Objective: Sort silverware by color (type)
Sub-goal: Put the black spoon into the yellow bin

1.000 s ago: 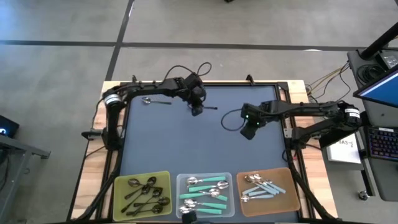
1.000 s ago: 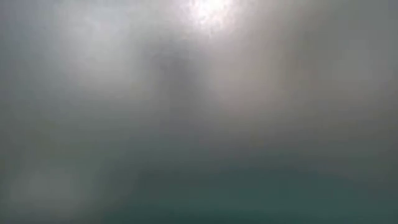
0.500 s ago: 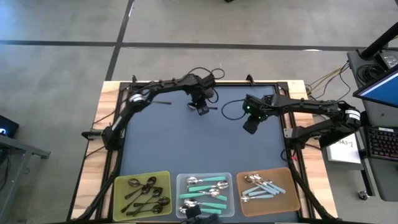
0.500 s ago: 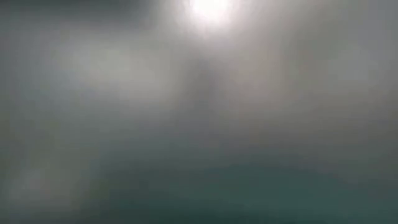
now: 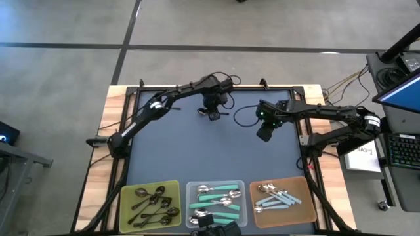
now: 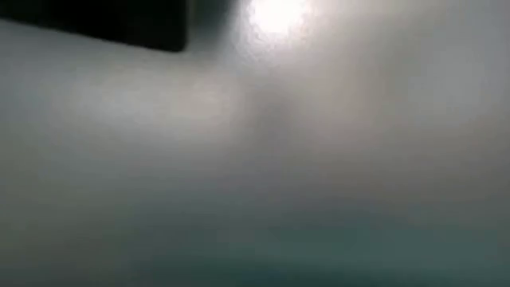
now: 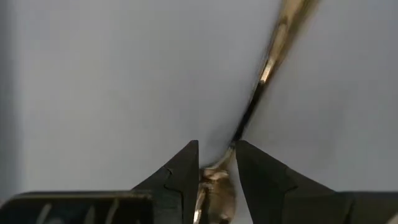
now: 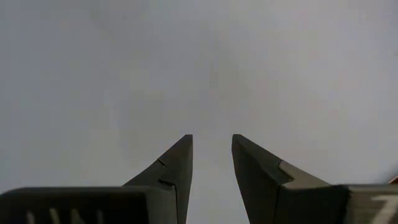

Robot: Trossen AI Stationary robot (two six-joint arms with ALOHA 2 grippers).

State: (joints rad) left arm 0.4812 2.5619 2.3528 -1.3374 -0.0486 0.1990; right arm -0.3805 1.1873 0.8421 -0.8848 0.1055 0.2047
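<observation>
Your left gripper [image 7: 216,163] is partly open around a dark metal spoon [image 7: 249,115] near its bowl, so close on it and carry it level to the yellow-green tray [image 5: 129,195], while the right gripper [image 8: 211,152] waits empty, fingers slightly apart.

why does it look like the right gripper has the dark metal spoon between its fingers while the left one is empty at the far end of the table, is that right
Not quite: the sides are swapped. The left wrist view shows the dark metal spoon between the left gripper fingers. The right wrist view shows nothing between the right gripper fingers. Both are at the far end of the table, as the high view shows.
</observation>
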